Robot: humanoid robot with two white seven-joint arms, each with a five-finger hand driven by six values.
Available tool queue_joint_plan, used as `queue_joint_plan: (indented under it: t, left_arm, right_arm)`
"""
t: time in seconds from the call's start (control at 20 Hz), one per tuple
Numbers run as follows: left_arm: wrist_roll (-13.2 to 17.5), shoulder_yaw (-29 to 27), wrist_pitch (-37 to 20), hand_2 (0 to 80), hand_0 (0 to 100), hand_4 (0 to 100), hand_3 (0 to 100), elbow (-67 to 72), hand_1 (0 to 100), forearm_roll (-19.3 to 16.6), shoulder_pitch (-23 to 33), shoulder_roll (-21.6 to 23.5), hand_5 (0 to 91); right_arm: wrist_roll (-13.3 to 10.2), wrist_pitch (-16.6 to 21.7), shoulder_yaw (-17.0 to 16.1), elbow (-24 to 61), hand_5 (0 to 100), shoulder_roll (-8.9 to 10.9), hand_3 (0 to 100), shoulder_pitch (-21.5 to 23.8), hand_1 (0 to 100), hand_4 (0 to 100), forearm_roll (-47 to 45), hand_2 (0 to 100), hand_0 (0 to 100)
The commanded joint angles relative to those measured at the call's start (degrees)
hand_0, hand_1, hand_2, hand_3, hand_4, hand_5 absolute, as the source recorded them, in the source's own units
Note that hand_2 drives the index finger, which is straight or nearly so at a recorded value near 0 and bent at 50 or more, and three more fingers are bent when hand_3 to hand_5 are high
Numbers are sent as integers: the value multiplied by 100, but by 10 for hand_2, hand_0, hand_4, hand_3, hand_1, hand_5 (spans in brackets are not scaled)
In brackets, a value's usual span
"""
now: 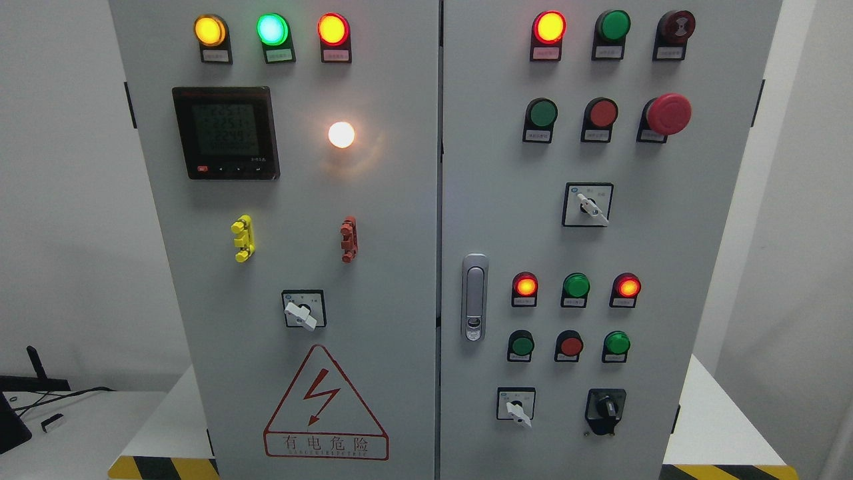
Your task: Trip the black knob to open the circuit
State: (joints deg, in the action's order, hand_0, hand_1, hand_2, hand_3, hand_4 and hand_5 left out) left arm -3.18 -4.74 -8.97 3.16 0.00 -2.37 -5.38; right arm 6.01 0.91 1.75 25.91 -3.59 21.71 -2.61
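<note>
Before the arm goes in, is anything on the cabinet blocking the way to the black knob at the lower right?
Nothing visible covers the black knob; it sits bare on the right door, with a white-handled switch apart to its left. Neither robot hand is in view, so the approach path itself cannot be judged.

We see a big cabinet [400, 267] that looks like painted metal, smooth and a bit dull. The black knob [606, 405] looks like shiny plastic. The door handle [474, 297] looks like shiny silver metal. The round lamps, like the green lamp [272, 29], look like glossy see-through plastic. The meter screen [225, 132] is dark and glassy. The warning sticker [326, 407] looks smooth and flat.
</note>
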Motion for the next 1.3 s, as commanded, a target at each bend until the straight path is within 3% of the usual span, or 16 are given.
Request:
queue_joint_plan:
  t: [0.0,0.2,0.3,0.45,0.7,0.9,1.1,1.2,1.25]
  left_arm:
    - [2,0,0,0,120,0,0,0,389,-176,0,-7,0]
    - [2,0,0,0,120,0,0,0,389,-176,0,-7,0]
    - [2,0,0,0,120,0,0,0,389,-176,0,-7,0]
    - [2,0,0,0,120,0,0,0,389,-176,0,2,0]
    - [2,0,0,0,120,0,0,0,389,-176,0,-7,0]
    - [2,0,0,0,120,0,0,0,389,-176,0,-7,0]
    - [2,0,0,0,120,0,0,0,389,-176,0,2,0]
    - [2,0,0,0,120,0,0,0,389,-176,0,-7,0]
    - [2,0,0,0,120,0,0,0,389,-176,0,2,0]
  right_arm:
    - [312,49,-464,2742,236,297,334,799,512,252,-55,229,291]
    - [445,119,-641,4120,330,631,411,1308,522,369,-888,254,294]
    - [401,294,-763,4780,394,667,492,1485,530,445,-1013,282,294]
    - [235,734,-949,5537,418,597,528,1573,537,470,-987,298,290]
    - [-12,770,-1151,6916,451,228,573,1678,565,502,-960,324,269]
    - [-240,787,-1256,7665,463,245,591,1767,575,512,-943,334,265]
    - [-293,788,-1546,8105,488,280,609,1784,582,521,-943,348,267]
    - [-302,770,-1634,8403,630,289,647,1732,591,607,-943,351,263]
    - [-302,770,-1652,8526,740,280,723,1697,602,679,-934,356,252]
